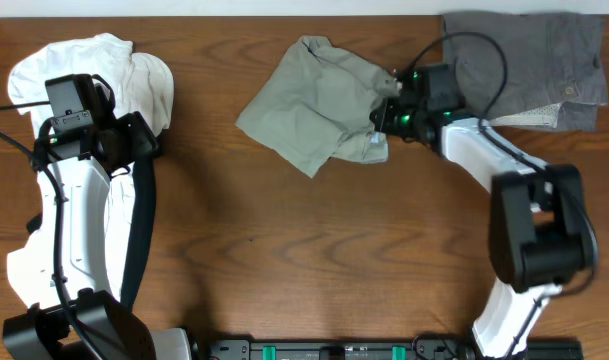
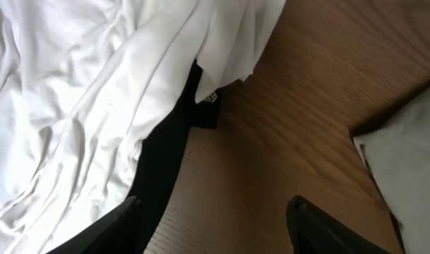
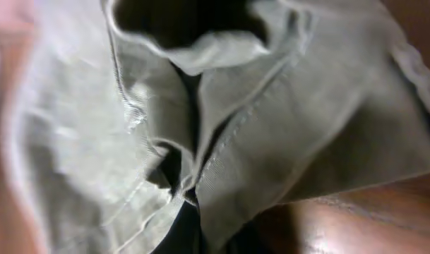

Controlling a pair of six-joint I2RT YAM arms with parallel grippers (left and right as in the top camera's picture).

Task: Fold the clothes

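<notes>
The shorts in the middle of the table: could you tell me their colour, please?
The shorts are khaki olive-tan, best seen overhead.

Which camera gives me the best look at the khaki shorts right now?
Overhead: it shows the whole crumpled khaki shorts mid-table, with the right gripper shut on their right edge. The right wrist view gives only a blurred close-up of folds; the left wrist view shows at most a pale corner.
</notes>
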